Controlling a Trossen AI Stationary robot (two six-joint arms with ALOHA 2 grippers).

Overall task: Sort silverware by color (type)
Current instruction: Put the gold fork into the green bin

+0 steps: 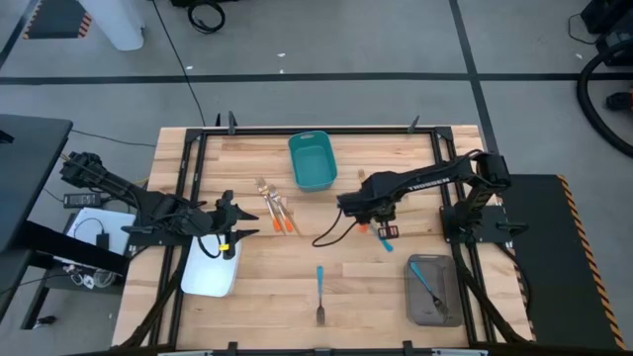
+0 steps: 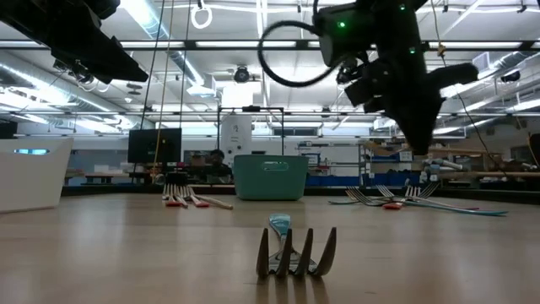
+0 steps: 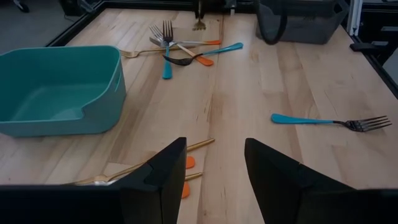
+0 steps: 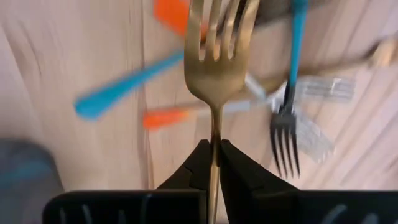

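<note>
While you read the overhead view, count three groups of silverware: a cluster of orange-handled and gold pieces (image 1: 276, 209) left of centre, a tangled pile (image 3: 184, 48) with blue, orange and gold handles near the right arm, and one blue-handled fork (image 1: 320, 292) lying alone toward the near edge. An exact count within the cluster and the pile cannot be made.

You see the right gripper (image 4: 213, 163) stretched over the pile, its fingers pinched narrow on the stem of a gold fork (image 4: 217, 59), tines pointing away from the wrist, raised above the pieces below.

You see the left gripper (image 3: 214, 180) hovering at the table's left side, by the white tray, jaws partly open and holding nothing, with the orange-handled cluster just ahead of it.

Three containers are present: the teal bin (image 1: 312, 161) at the far centre, with nothing visible in it; the white tray (image 1: 210, 270) at the left, showing no contents; the grey tray (image 1: 432, 289) at the near right, holding one blue-handled utensil (image 1: 426, 281).
</note>
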